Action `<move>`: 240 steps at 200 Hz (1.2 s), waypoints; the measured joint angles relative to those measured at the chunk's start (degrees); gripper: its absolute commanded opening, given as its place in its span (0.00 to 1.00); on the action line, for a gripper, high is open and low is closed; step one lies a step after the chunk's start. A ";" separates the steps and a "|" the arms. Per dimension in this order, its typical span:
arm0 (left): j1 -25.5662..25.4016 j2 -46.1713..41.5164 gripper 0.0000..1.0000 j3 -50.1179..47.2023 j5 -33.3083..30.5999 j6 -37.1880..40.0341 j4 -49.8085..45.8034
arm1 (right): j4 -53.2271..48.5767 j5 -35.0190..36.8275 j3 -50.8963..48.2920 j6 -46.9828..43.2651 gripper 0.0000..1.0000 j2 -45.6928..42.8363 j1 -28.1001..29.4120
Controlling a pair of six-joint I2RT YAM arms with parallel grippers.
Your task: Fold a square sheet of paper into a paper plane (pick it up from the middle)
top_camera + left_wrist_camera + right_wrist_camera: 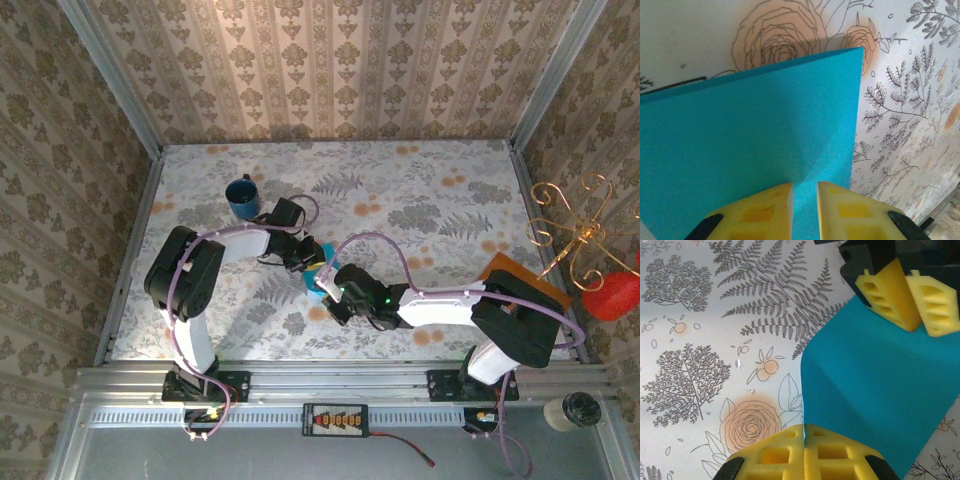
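The square sheet of paper [314, 283] is bright turquoise and sits near the table's middle, between my two grippers. In the right wrist view the paper [875, 385] bends up from the table, and its left edge runs into the seam of my right gripper [804, 427], which is shut on it. My left gripper [922, 331] rests its yellow tips on the paper's far side. In the left wrist view the sheet [750, 130] spreads ahead, and the left gripper [804, 185] shows a narrow gap with paper visible through it. From above, the left gripper [305, 262] and right gripper [328, 290] almost meet.
A dark blue mug [241, 197] stands behind the left arm. An orange-brown board [530, 280] lies at the right edge under the right arm's elbow. A gold wire stand [570, 225] and a red object [612, 297] sit in front of the right wall.
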 measured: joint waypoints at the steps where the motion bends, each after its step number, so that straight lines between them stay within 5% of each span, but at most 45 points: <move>1: 0.00 0.04 0.18 0.02 0.00 0.02 -0.09 | -0.02 0.02 0.00 0.07 0.00 0.00 -0.02; 108: -0.85 3.02 0.16 2.93 0.35 4.52 -3.93 | -5.42 8.15 5.11 5.97 0.00 4.79 -3.21; 240: 1.79 0.02 0.21 3.04 -0.15 3.72 -3.54 | -7.17 8.59 5.77 9.18 0.00 6.23 -3.37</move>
